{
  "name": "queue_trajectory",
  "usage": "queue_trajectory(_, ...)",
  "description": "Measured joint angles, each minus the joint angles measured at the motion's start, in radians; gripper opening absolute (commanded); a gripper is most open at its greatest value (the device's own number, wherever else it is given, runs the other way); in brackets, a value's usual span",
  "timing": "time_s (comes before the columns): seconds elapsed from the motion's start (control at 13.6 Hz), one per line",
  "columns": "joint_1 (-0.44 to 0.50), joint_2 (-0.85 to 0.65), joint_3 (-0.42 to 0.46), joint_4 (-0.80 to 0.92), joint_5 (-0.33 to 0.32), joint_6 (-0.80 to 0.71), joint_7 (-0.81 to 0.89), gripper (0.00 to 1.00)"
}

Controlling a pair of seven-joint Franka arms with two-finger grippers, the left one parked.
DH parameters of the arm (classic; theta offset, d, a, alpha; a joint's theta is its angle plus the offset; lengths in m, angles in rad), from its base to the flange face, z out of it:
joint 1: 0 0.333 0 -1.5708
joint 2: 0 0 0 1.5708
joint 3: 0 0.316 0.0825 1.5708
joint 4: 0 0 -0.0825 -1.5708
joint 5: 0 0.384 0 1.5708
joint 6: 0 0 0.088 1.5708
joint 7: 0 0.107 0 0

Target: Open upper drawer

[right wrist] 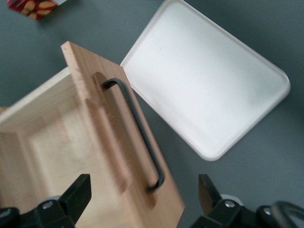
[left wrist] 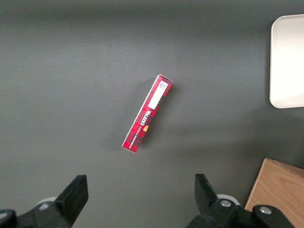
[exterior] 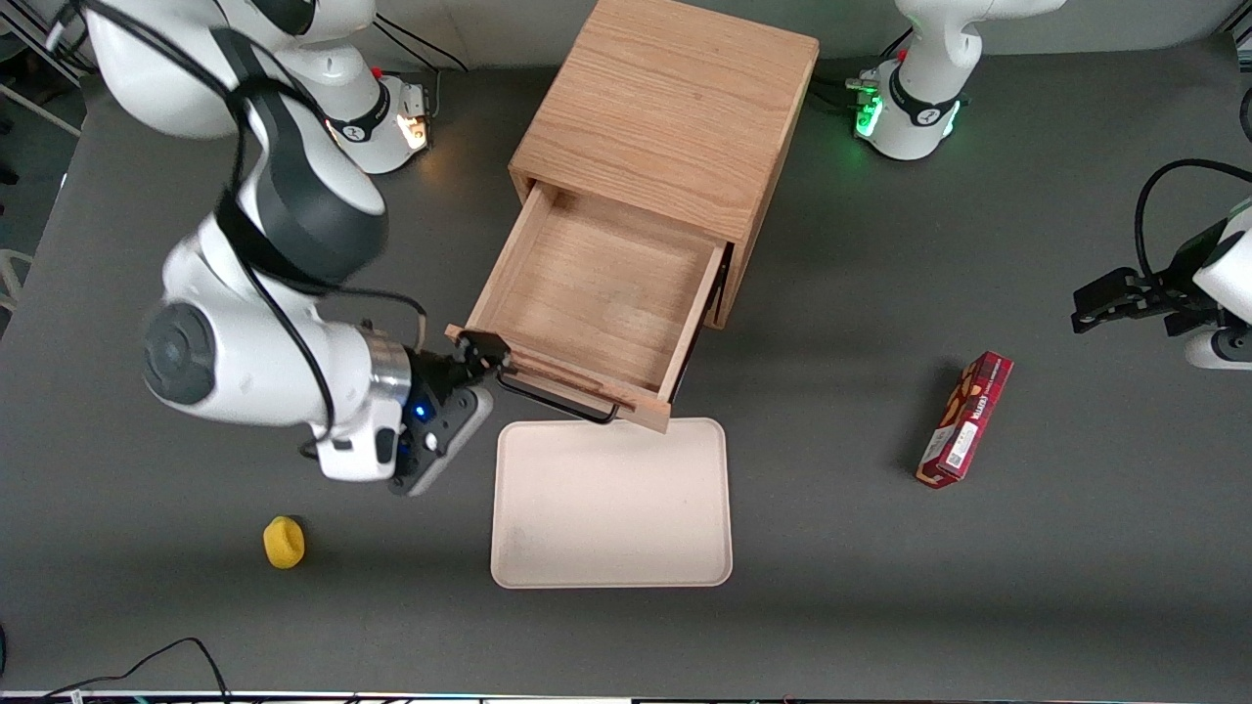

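The upper drawer [exterior: 597, 293] stands pulled well out of the light oak cabinet [exterior: 665, 117]; its bare wooden tray shows. Its black wire handle [exterior: 558, 401] runs along the drawer front. The drawer below it is hidden under the open one. My right gripper [exterior: 484, 362] is at the working arm's end of the drawer front, above the handle. In the right wrist view the gripper [right wrist: 144, 186] is open, its black fingers [right wrist: 81, 187] wide apart on either side of the drawer front [right wrist: 109, 142], with the handle's end [right wrist: 154, 183] between them and not gripped.
A cream tray [exterior: 611, 504] lies on the table just nearer the front camera than the drawer front; it also shows in the right wrist view [right wrist: 209, 85]. A yellow object [exterior: 284, 543] lies near the working arm. A red box [exterior: 965, 418] lies toward the parked arm's end.
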Motion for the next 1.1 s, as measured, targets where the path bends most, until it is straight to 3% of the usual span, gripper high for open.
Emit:
queue_trajectory(0.29,0.006,-0.21,-0.099,-0.056,-0.008,-0.126,0.274,1.0)
queue_trajectory(0.51,-0.004,-0.337,-0.239,-0.084,-0.023,-0.319,0.318,1.0)
queue_trajectory(0.66,-0.014,-0.4,-0.275,-0.14,-0.077,-0.389,0.342,1.0)
queue_trajectory(0.88,-0.018,-0.517,-0.33,-0.357,-0.105,-0.346,0.381,1.0)
queue_trajectory(1.1,-0.028,-0.704,-0.398,-0.687,-0.118,-0.18,0.381,1.0)
